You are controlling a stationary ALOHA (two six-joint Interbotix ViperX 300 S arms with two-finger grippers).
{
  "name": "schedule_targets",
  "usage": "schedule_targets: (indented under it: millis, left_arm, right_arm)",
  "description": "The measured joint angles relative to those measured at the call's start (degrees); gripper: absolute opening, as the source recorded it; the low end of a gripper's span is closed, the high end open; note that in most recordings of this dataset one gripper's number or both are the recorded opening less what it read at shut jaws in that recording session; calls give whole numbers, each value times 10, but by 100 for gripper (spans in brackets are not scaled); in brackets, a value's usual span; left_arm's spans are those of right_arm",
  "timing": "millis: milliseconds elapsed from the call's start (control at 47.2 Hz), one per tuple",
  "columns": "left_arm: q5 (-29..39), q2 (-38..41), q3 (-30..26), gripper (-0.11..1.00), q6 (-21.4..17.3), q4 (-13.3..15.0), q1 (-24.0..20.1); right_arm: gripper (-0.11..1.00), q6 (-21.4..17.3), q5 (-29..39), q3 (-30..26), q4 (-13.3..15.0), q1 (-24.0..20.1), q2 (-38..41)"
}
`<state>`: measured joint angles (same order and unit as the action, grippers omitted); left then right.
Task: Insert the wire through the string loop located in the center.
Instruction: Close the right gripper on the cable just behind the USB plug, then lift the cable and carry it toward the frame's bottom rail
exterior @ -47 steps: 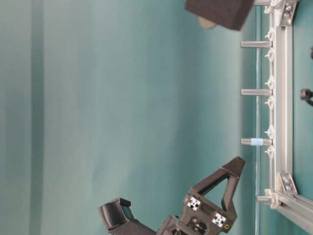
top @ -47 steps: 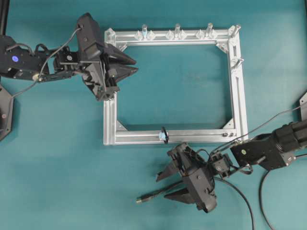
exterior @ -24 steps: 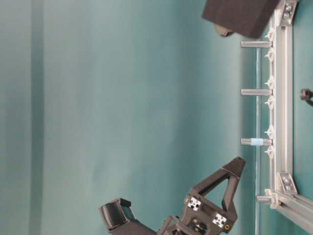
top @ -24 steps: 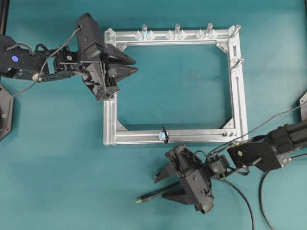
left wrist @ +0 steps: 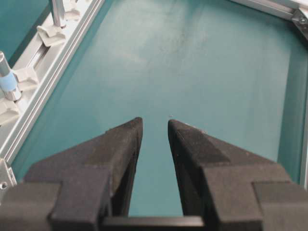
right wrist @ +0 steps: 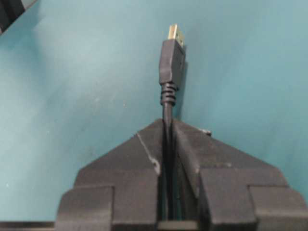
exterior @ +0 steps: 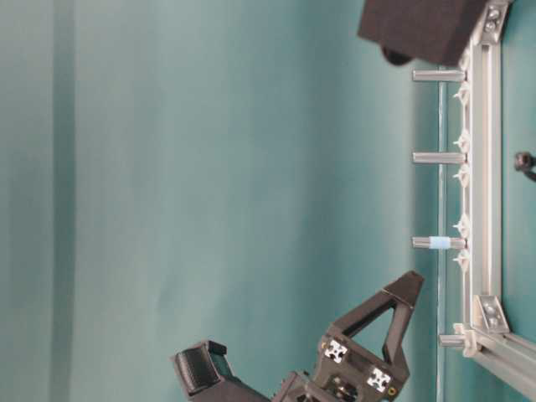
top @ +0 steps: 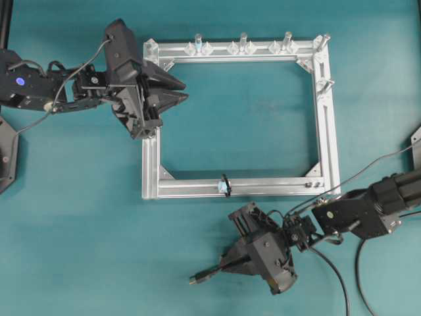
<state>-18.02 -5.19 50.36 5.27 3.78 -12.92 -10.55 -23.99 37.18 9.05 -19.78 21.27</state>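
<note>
- The right gripper (right wrist: 168, 127) had just snapped closed on the wire (right wrist: 172, 60); a moment earlier its fingers stood spread to either side of the cable, and now they were pressed together with the black cord pinched between them
- From the wrist view the plug end stuck out straight ahead of the fingertips, its small metal tip pointing away from the hand, with a short length of cable free in front of the grip
- That looked to me like the pick-up being settled: the wire was in hand just behind the plug, which should leave enough tip exposed to steer through a small opening
- In the overhead view the wire (top: 207, 275) lay low on the teal table (top: 79, 230), with the right gripper (top: 230, 263) on it, below the bottom rail of the aluminium frame (top: 276, 187)
- The string loop (top: 225, 184) sat on that bottom rail, apart from the plug, so the threading itself was not yet begun
- Compared with the earlier frame the right hand had also shifted slightly and turned over the cable, the plug moving little
- The left gripper (left wrist: 154, 132) had not moved; it hung over the frame's upper left corner, fingers partly spread with a narrow gap and nothing between them
</note>
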Motion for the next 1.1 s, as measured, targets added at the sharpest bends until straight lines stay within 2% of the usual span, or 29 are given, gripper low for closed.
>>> schedule_targets:
  millis: [614,1101]
  left_arm:
    - [0,0,1,31,0,0,0]
    - [0,-1,0,31,0,0,0]
  right_arm:
    - [7,-4,12,3,0,2,-11]
    - [7,-4,102,10,-1,7,-98]
